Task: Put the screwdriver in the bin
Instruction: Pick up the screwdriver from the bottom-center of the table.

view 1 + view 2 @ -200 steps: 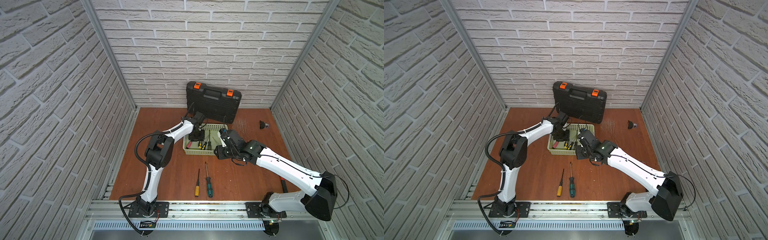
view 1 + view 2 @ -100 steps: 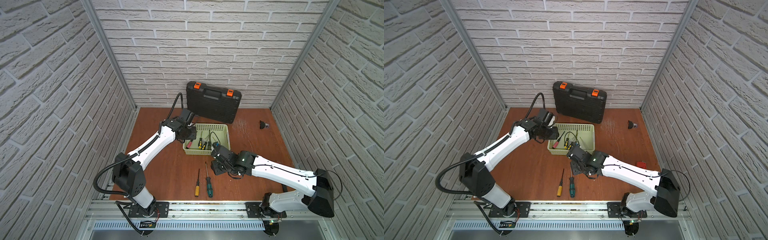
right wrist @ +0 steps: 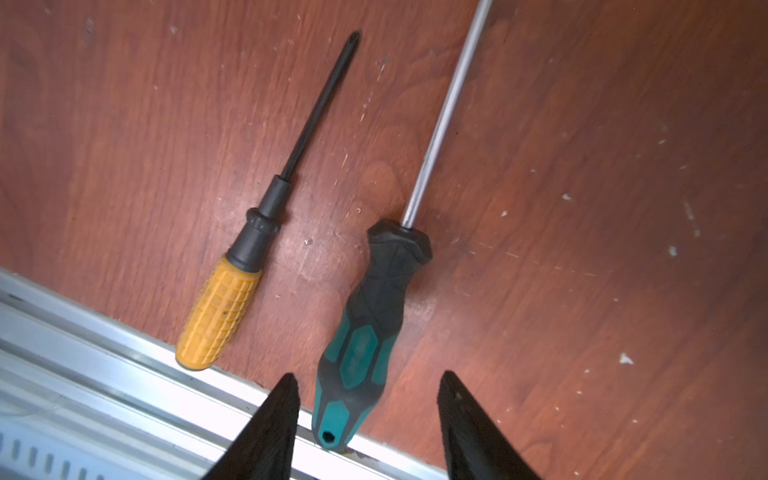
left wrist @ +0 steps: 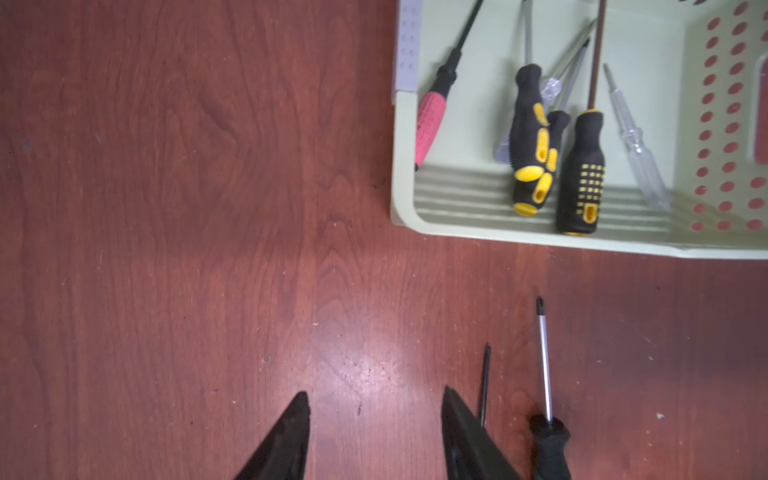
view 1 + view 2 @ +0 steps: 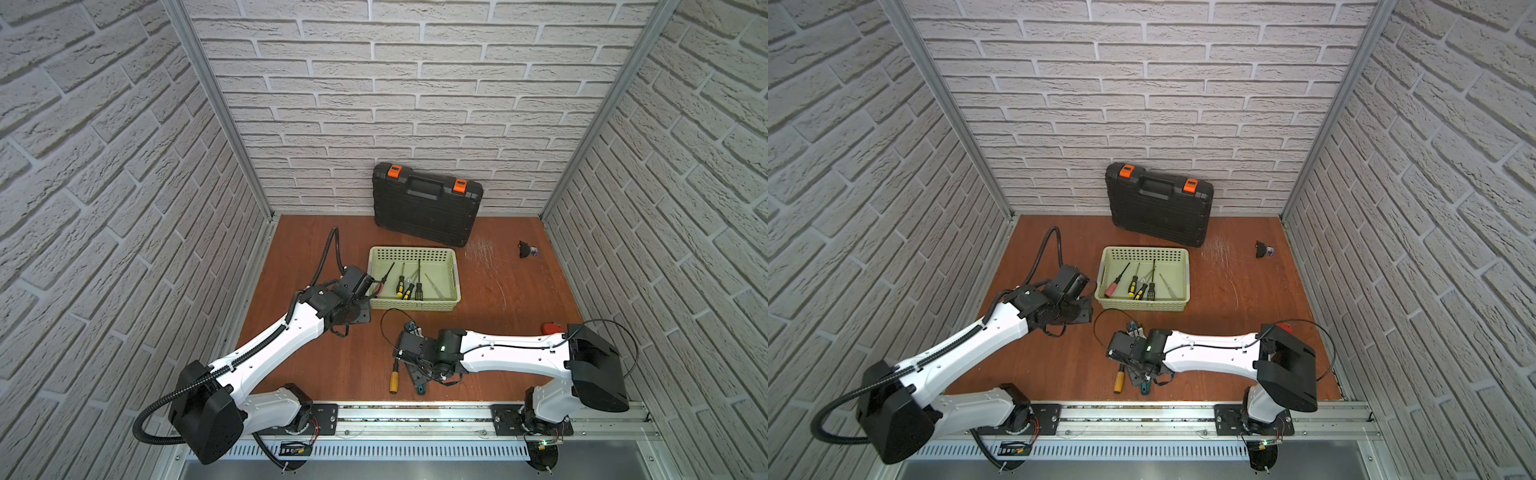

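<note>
Your right gripper [image 3: 368,376] hangs, jaws apart, astride the teal-handled screwdriver [image 3: 374,311] lying on the worktop [image 3: 582,208] short of the bin [image 5: 415,306], seemingly to pinch its handle; your left gripper [image 4: 374,390], also apart and empty, hovers aside.

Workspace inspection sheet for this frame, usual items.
Surface: wooden tabletop, scratched.
Job's things: bin holds several screwdrivers; yellow-handled screwdriver and teal-handled screwdriver lie on the tabletop outside it.
Clutter: black toolcase against the back wall; small black object; red object, partly hidden.
Grippers: left gripper open, empty; right gripper open, teal handle's end between its jaws in the wrist view, ungripped.
Cables: corrugated conduit loops by the left arm; thin cable loops at the right wrist.
Surroundings: brick-pattern walls; aluminium rail in front.
</note>
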Controlling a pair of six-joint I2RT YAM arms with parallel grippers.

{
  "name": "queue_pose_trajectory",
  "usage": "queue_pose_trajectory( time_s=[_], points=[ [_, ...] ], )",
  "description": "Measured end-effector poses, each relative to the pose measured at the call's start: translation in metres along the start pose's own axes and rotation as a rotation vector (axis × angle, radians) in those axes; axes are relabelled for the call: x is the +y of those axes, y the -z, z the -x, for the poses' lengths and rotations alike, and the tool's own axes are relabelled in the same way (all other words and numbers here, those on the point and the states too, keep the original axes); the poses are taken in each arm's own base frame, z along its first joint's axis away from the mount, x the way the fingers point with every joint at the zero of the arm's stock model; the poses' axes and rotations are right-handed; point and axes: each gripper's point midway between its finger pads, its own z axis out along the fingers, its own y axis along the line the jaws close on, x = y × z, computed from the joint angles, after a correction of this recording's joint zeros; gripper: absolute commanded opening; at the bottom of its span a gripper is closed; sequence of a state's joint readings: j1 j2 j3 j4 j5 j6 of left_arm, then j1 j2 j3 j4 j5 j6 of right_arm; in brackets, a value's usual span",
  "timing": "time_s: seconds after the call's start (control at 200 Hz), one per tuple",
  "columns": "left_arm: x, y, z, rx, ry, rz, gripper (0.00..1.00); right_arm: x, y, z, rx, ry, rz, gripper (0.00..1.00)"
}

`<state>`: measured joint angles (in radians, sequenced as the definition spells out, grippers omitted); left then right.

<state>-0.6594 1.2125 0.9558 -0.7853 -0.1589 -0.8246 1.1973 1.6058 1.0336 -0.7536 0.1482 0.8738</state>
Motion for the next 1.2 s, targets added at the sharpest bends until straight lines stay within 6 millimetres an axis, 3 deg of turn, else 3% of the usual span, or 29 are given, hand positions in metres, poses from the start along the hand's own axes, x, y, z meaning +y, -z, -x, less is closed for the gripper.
queue_pose_trajectory(
  time_s=[0.26,0.485,0.515,0.57,0.745,0.78,1.075,1.2],
  points=[
    [-0.001,0.0,0.005,-0.022,0.021,0.002,0.52,0.003,-0.018,-0.004,0.041,-0.009,-0.025,0.54],
    [0.0,0.002,0.007,-0.036,0.03,0.003,0.52,0.009,-0.03,-0.008,0.076,-0.018,-0.004,0.44],
    [0.001,0.003,0.007,-0.04,0.031,0.002,0.52,0.01,-0.031,-0.008,0.078,-0.02,-0.001,0.4],
    [0.001,0.005,0.008,-0.046,0.032,0.001,0.52,0.011,-0.032,-0.008,0.081,-0.024,0.003,0.24],
    [0.002,0.005,0.009,-0.053,0.033,0.006,0.52,0.013,-0.032,-0.006,0.077,-0.048,0.027,0.15],
    [0.002,0.005,0.009,-0.053,0.033,0.007,0.52,0.012,-0.032,-0.006,0.075,-0.053,0.033,0.06],
    [0.004,0.005,0.01,-0.057,0.034,0.016,0.52,0.003,-0.028,-0.005,0.061,-0.054,0.021,0.06],
    [0.007,0.006,0.01,-0.056,0.034,0.027,0.52,-0.013,-0.003,-0.002,0.037,-0.053,-0.01,0.06]
  ],
)
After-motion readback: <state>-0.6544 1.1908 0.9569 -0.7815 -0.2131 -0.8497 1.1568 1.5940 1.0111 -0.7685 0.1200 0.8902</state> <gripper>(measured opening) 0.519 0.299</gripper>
